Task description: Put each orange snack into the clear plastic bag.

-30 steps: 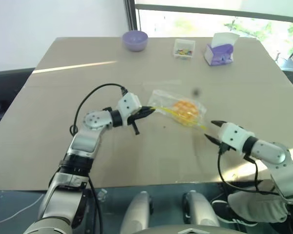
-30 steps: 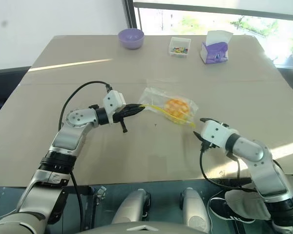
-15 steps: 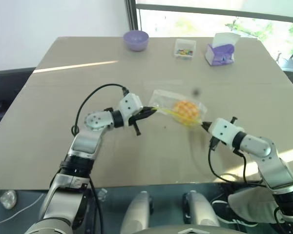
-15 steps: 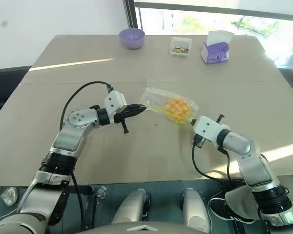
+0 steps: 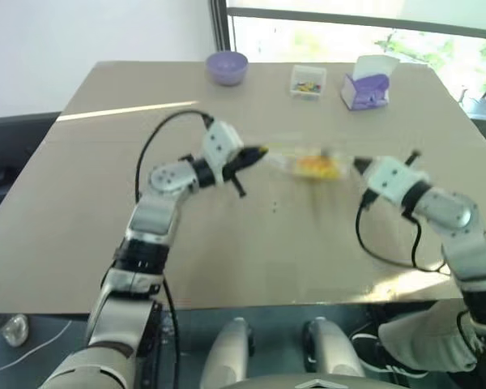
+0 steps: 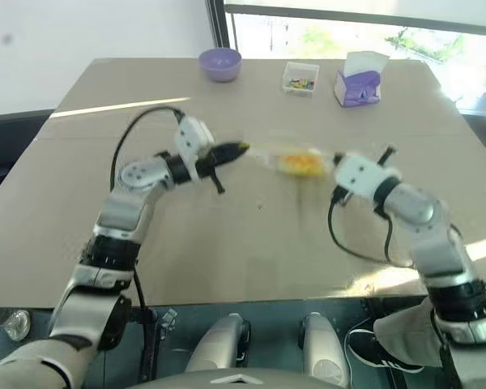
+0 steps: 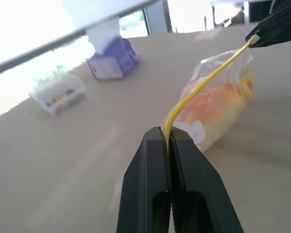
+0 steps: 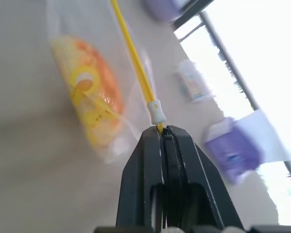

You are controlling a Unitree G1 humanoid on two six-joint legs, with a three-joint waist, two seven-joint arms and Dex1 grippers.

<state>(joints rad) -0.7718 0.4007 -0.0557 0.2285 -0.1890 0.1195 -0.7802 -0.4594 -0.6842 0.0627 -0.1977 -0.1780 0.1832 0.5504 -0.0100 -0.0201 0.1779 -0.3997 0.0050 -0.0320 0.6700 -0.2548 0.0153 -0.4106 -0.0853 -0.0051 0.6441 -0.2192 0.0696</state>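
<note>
The clear plastic bag hangs stretched between my two grippers, lifted off the table. The orange snack sits inside it, under yellow print. My left gripper is shut on one end of the bag's yellow seal strip. My right gripper is shut on the other end, just behind the white slider. In the head views the left gripper and right gripper face each other across the bag at about the same height.
A purple bowl, a small clear box of colourful bits and a purple tissue box stand along the far edge of the tan table. A window runs behind them.
The right gripper, open and apart from the bag a second ago, has shut on the seal strip's end. Both arms have then risen and lifted the bag with the snack off the table.
</note>
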